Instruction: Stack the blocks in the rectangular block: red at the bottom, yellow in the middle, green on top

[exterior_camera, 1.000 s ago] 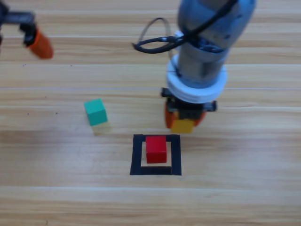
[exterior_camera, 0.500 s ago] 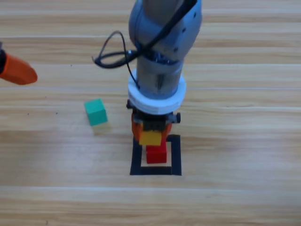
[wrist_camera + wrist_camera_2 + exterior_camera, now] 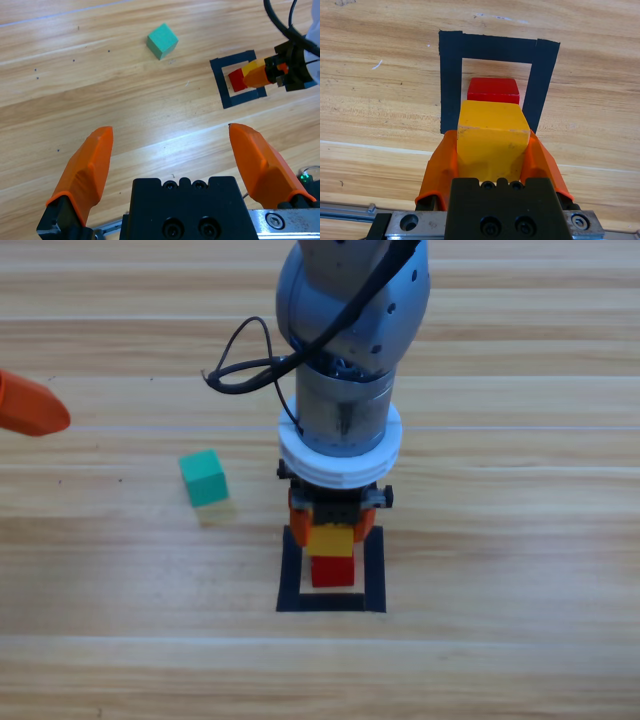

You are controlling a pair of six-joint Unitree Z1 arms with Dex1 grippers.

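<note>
The small glossy red cube (image 3: 333,571) is seen lying inside the flat rectangle of black tape (image 3: 290,575) on the wooden table (image 3: 500,640). In the right wrist view the red cube (image 3: 493,90) is framed by the tape rectangle (image 3: 450,80), apart from the tape on each visible side. The small plain yellow cube (image 3: 329,540) is gripped between the 2 orange jaws of the right gripper (image 3: 331,532), which hangs from the right arm over the far side of the rectangle. In the right wrist view the yellow cube (image 3: 492,137) is clamped on both sides by the right gripper (image 3: 492,150), and it covers the near part of the red cube; whether the 2 cubes touch cannot be told. The small teal-green cube (image 3: 204,477) is seen lying on the table to the left of the rectangle, well apart from it and from both grippers. The left gripper (image 3: 177,150) is held near the left edge of the high view, where only 1 orange jaw shows; in the left wrist view its jaws are spread wide with nothing between them, and the teal-green cube (image 3: 162,41) and the tape rectangle (image 3: 222,82) are seen farther off.
</note>
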